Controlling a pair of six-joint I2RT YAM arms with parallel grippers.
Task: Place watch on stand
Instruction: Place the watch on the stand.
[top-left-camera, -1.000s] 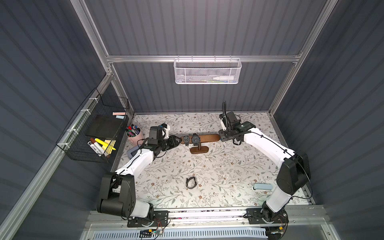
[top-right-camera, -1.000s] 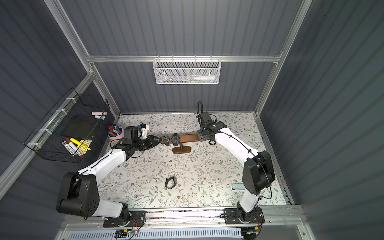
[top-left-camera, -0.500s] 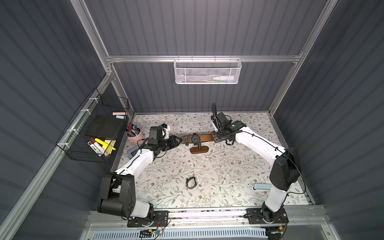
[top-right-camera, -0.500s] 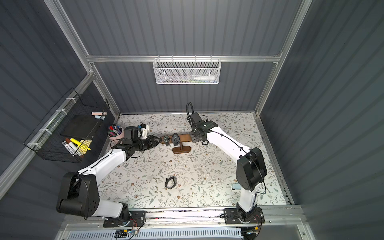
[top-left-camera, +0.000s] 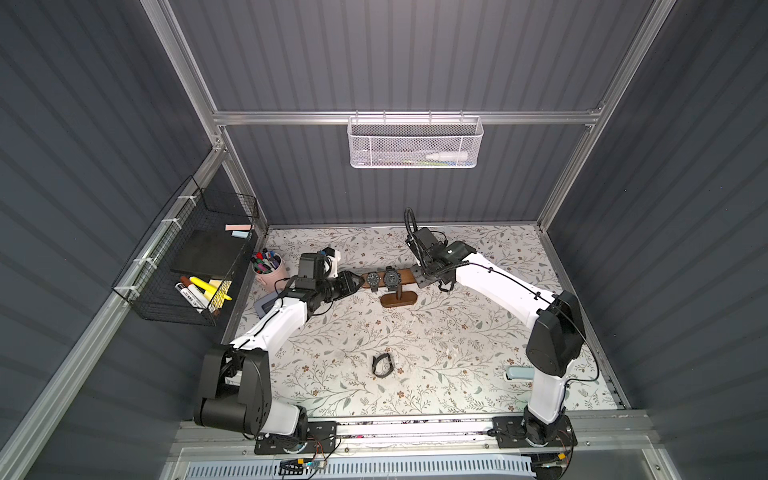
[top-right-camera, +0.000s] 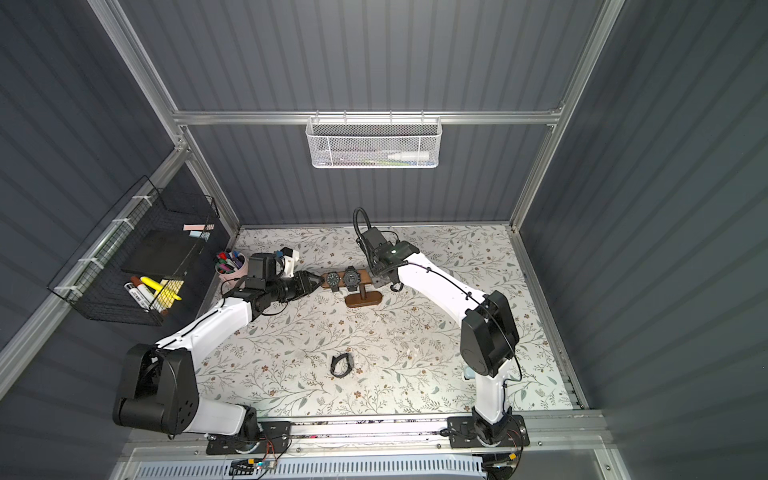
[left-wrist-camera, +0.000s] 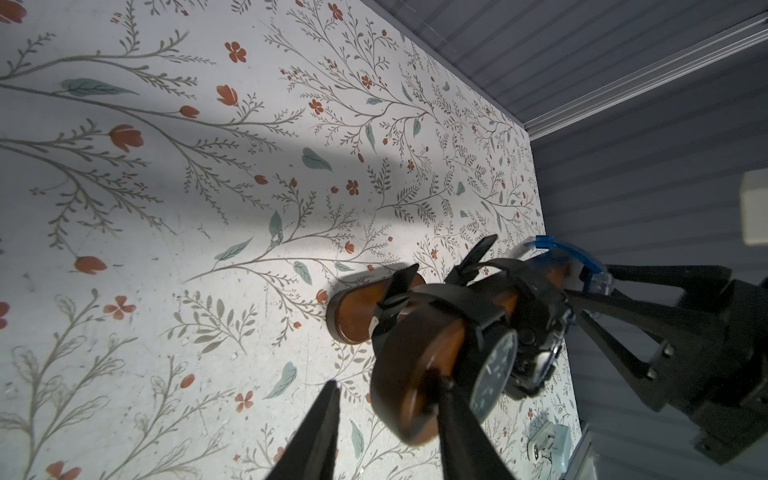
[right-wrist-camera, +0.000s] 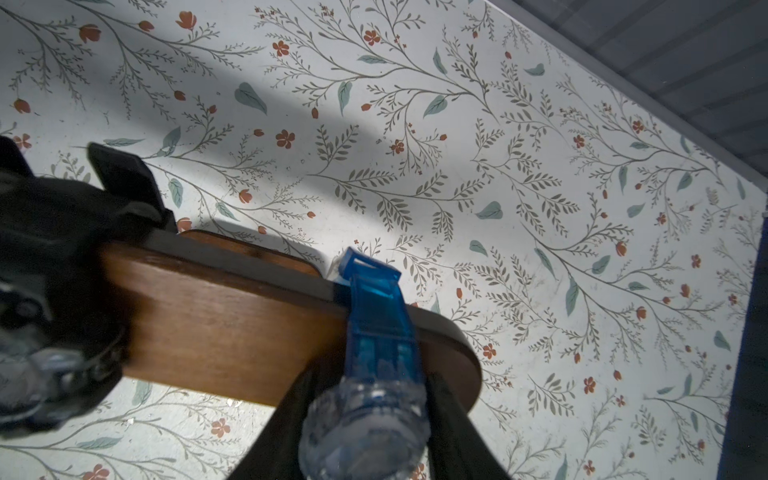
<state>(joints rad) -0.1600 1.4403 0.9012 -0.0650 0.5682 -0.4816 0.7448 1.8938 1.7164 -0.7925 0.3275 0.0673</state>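
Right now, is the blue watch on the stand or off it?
On. The blue watch has its strap wrapped over the stand bar near the rounded end, and the right tool is gripping it.

right tool (top-left-camera: 420, 277) carrying the blue watch (right-wrist-camera: 376, 332) moved inward along the bar of the stand (top-left-camera: 399, 299), now nearer the black watches (top-left-camera: 390, 277), right elbow (top-left-camera: 555, 332) drawn in over the desk (top-left-camera: 457, 353)

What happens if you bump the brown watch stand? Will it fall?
Probably tippy: the stand has a thin post over a small base, with two black watches loading its long bar. It looks like stiff wood, so it likely wouldn't bend.
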